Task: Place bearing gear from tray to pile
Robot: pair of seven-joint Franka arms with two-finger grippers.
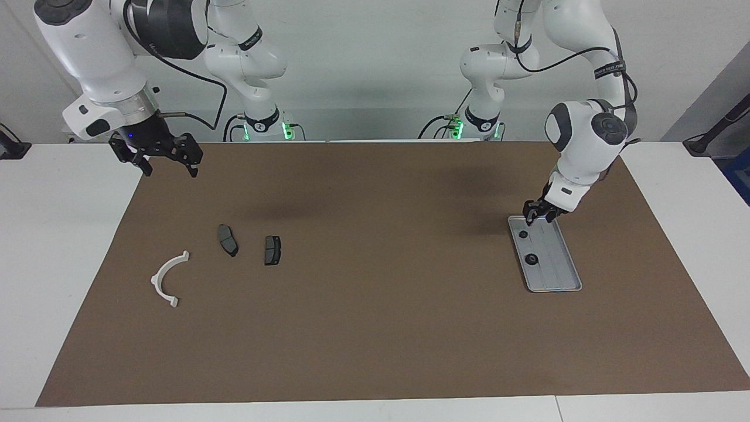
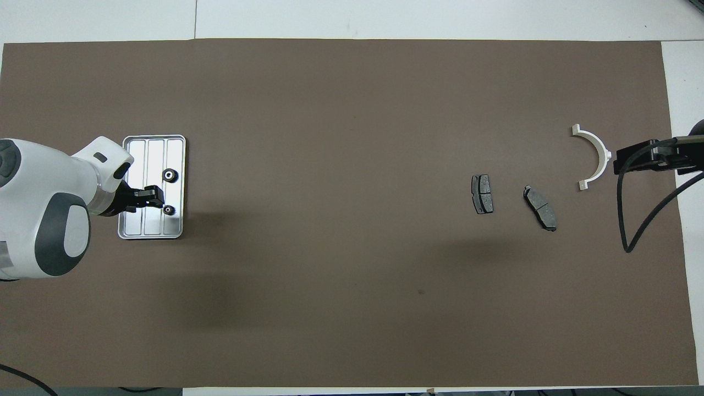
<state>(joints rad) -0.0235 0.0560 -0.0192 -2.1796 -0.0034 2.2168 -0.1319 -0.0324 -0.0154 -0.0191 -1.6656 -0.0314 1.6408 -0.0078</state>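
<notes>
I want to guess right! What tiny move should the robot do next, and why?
Probably lower the left claw onto the small black toothed gear in the ridged silver metal tray: the claw hangs just above the tray's near end, gripping nothing.

Open mat (image 1: 381, 305) between tray (image 1: 565, 275) and pile (image 1: 229, 240); nothing blocking.

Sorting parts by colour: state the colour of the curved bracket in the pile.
White; the curved bracket shows best in the overhead view.
</notes>
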